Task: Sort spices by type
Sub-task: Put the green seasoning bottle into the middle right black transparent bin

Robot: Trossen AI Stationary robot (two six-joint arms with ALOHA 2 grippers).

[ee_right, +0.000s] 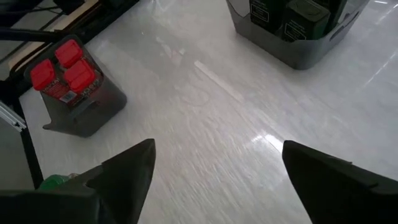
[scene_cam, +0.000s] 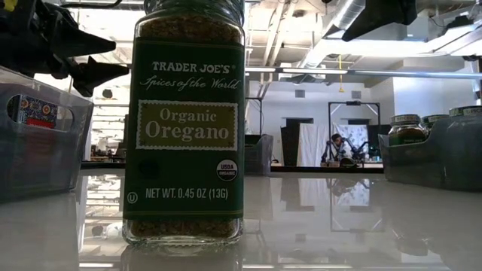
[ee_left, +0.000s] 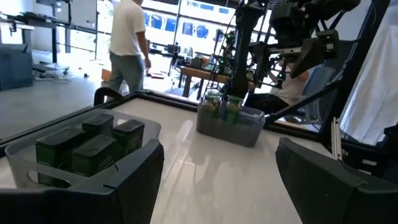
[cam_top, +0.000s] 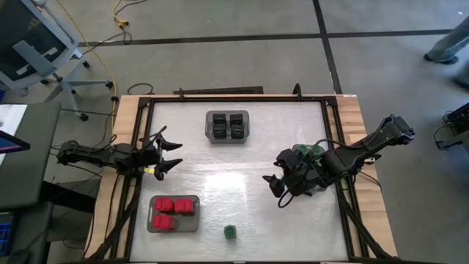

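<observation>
One round jar with a green lid (cam_top: 230,232) stands upright on its base near the table's front edge; it fills the low view (scene_cam: 184,128). Red boxy spices (cam_top: 174,211) lie in a grey tray at the front left. Black ones (cam_top: 228,125) sit in a grey tray at the far middle. More green-lidded jars (ee_left: 222,106) stand in a tray (cam_top: 311,152) under my right arm. My left gripper (cam_top: 167,155) hovers open at the left edge. My right gripper (cam_top: 282,189) hangs open over bare table (ee_right: 214,180), nothing between its fingers.
A black frame (cam_top: 220,97) rims the table. Bare white tabletop (cam_top: 234,180) lies between the three trays. A person (ee_left: 127,37) walks in the room beyond the far edge, and an office chair (cam_top: 44,55) stands off the far left corner.
</observation>
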